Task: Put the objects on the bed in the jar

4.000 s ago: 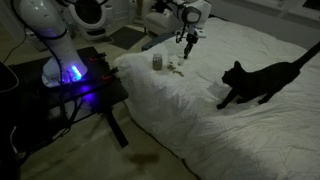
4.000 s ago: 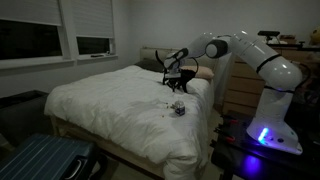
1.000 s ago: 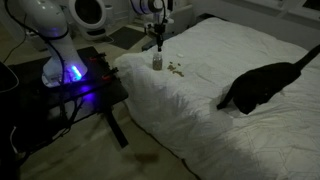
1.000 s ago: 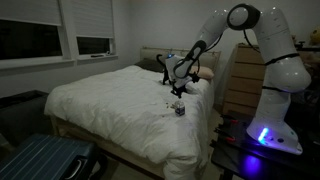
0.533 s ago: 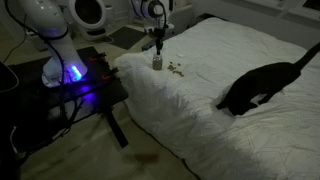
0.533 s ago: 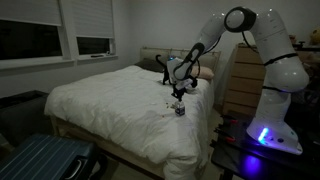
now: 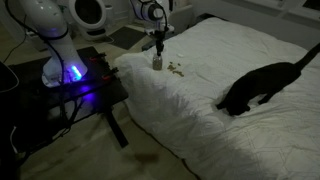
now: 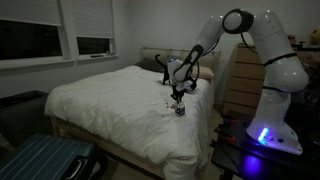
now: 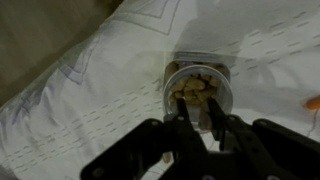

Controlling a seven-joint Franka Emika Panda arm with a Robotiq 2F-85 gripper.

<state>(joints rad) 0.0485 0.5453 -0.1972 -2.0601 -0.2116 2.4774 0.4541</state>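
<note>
The jar (image 7: 157, 62) stands upright near the bed's corner, also in the other exterior view (image 8: 179, 109). My gripper (image 7: 158, 47) hangs straight above its mouth, close to the rim (image 8: 178, 96). In the wrist view the jar (image 9: 226, 98) holds several brownish bits (image 9: 193, 88), and my gripper (image 9: 198, 118) has its two dark fingers a little apart over the opening, with nothing clearly pinched between them. A few small objects (image 7: 176, 68) lie on the white quilted bed (image 7: 200, 125) just beside the jar.
A black cat (image 7: 255, 88) crouches on the bed well away from the jar. The robot's base with a blue light (image 7: 70, 72) sits on a dark stand beside the bed. A suitcase (image 8: 40, 160) lies on the floor, and a dresser (image 8: 238, 85) stands behind the arm.
The gripper has moved sideways over the jar and sunk slightly toward its mouth. The cat has shifted a little on the bed.
</note>
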